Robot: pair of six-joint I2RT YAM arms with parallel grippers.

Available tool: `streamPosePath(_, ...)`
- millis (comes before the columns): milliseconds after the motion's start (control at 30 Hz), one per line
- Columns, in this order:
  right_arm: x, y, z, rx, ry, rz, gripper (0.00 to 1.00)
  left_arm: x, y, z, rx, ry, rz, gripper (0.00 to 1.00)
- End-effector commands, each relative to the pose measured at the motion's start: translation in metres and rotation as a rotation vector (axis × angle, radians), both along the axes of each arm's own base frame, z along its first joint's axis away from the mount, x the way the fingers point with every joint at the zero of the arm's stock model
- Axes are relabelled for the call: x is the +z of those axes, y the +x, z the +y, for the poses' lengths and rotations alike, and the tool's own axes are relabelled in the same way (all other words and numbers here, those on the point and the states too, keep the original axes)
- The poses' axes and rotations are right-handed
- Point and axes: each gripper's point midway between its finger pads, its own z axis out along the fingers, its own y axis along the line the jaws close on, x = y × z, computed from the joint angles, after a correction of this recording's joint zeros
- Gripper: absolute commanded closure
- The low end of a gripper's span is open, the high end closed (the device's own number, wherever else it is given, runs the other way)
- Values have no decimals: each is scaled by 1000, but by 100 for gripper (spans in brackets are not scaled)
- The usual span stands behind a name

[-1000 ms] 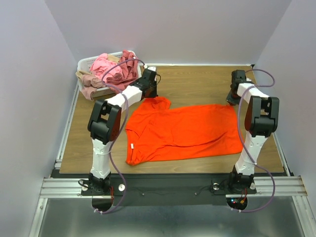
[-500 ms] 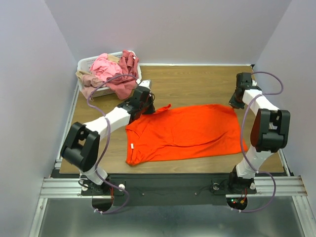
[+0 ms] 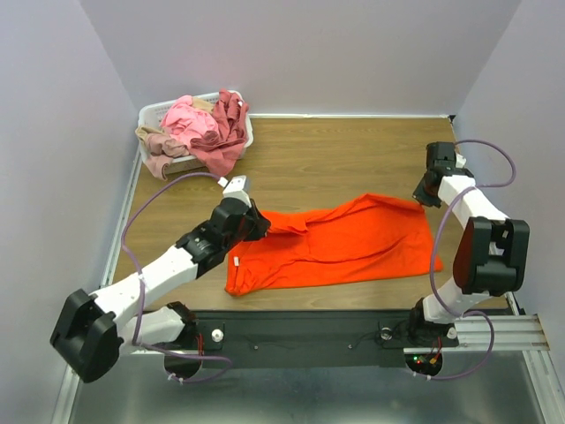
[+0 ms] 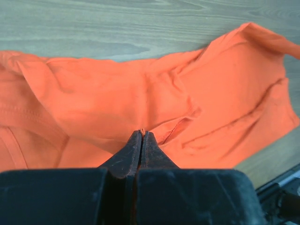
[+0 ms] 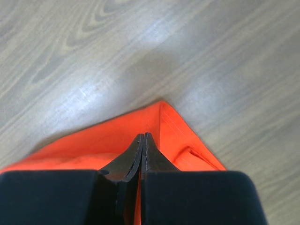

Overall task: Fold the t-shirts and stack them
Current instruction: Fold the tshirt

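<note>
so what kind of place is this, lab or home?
Probably a lab test cell: plain walls boxing a wooden tabletop, left arm and right arm mounted on aluminium rails.

Soft matt orange cloth shirt (image 3: 353,238), wood-grain table (image 3: 335,150) with faint sheen, white plastic basket (image 3: 150,111), matt black, slightly scuffed left gripper (image 4: 141,134), ribbed grey metal rail (image 3: 508,331)

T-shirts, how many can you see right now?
4: orange t-shirt on the table; pink t-shirt, maroon t-shirt and beige t-shirt heaped in the basket, where more may hide.
</note>
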Motion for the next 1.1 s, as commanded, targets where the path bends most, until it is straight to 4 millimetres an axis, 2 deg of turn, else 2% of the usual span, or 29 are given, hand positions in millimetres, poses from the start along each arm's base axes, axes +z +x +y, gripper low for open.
streamPosePath(0, 20, -4, -9, -46, -43, -60, 100, 11, -14, 0, 20, -97, -22, 100)
streamPosePath(67, 23, -7, -10, -49, -46, -65, 100, 12, -22, 1, 25, -126, -19, 100)
streamPosePath(100, 24, -10, -13, -61, -65, -62, 100, 3, -27, 3, 22, -124, -3, 100)
streamPosePath(167, 29, -16, -18, -87, -90, -60, 100, 4, -34, 4, 20, -149, 0, 100)
streamPosePath(267, 34, -22, -23, -106, -107, -64, 100, -10, -47, 7, 11, -165, 35, 100)
streamPosePath(333, 35, -25, -24, -115, -104, -65, 99, -8, -52, 11, 20, -187, 33, 100)
streamPosePath(367, 38, -26, -25, -120, -96, -76, 100, -14, -55, 13, 28, -191, 48, 100)
streamPosePath(467, 37, -27, -25, -117, -86, -73, 100, -7, -59, 19, 40, -216, 32, 100)
streamPosePath(667, 26, -33, -24, -107, -83, -39, 100, -13, -67, 37, 87, -174, 46, 100)
streamPosePath(833, 21, -37, -24, -107, -84, -25, 100, -19, -74, 40, 76, -178, 61, 100)
streamPosePath(1033, 2, -53, -26, -141, -94, 30, 99, -36, -93, 36, 21, -211, 125, 100)
streamPosePath(1067, -1, -55, -26, -151, -93, 36, 96, -43, -96, 36, 16, -209, 143, 100)
